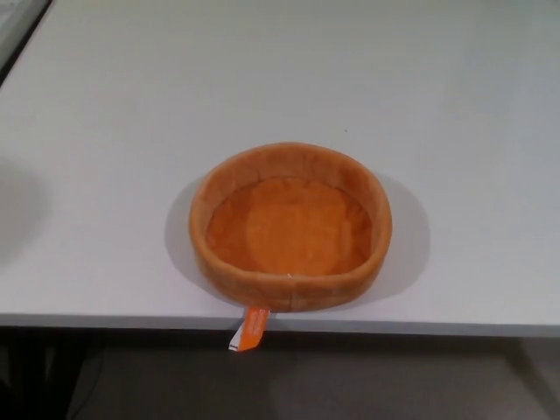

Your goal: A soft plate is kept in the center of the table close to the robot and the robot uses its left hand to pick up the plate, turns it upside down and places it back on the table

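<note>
Nearest you, the orange plate [290, 227] sits rim-up at the worktop [105, 131] edge; neither robot hand shows, so their state is unknown.

White table [455, 105]: flat, matte surface fills most of the view. Its front edge runs horizontally near 6 o'clock. Dark floor [367, 385] shows below this edge. A dark strip lies at 10 o'clock.
</note>
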